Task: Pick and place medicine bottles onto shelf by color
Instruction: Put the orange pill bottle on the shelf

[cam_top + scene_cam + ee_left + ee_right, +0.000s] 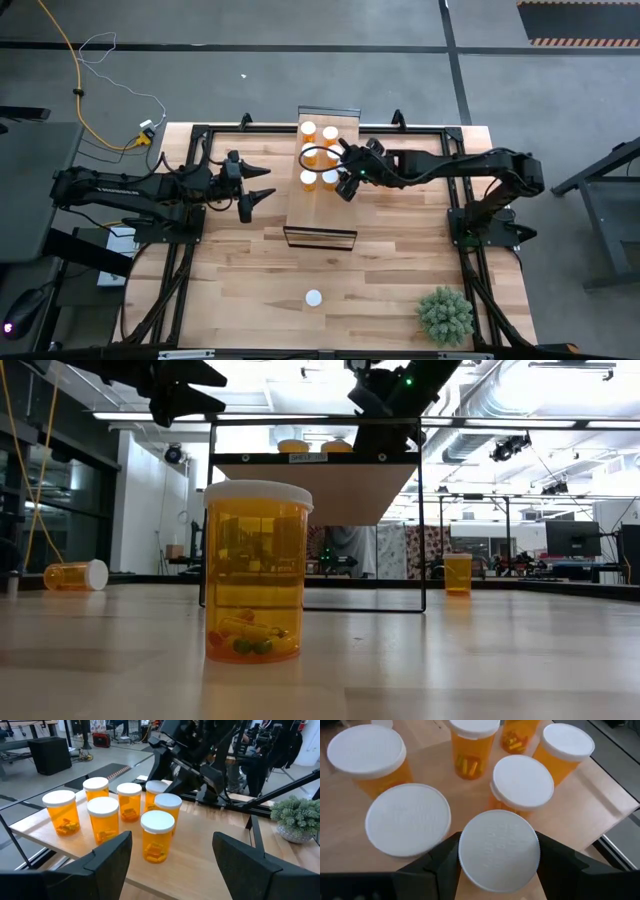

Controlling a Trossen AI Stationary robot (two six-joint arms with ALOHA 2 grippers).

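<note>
- The shelf [320,205] sat mid-bench with its long axis running near to far, and the medicine bottles [319,155] were bunched on its far half, all upright with white caps up.
- The left wrist view showed seven bottles [119,805] up there, standing close together in a cluster.
- The right gripper [347,168] had reached in from the right over that cluster. In its wrist view the fingers [432,865] sat on either side of the cap of one bottle [498,850], pretty much touching it, so it looked closed on that one.
- The left gripper [258,197] hung just left of the shelf, fingers [107,860] spread wide, holding nothing.
- In the low view, another bottle [257,570] stood upright on the bench [450,660] close to the camera, with pills at its bottom.
- One bottle [75,574] lay tipped on its side far left, long axis level, cap pointing right.
- A bottle with no cap [457,573] stood upright off to the right.
- The upright bottle on the near part of the bench had its white cap on, and a small potted plant [445,314] sat at the near right corner.
</note>
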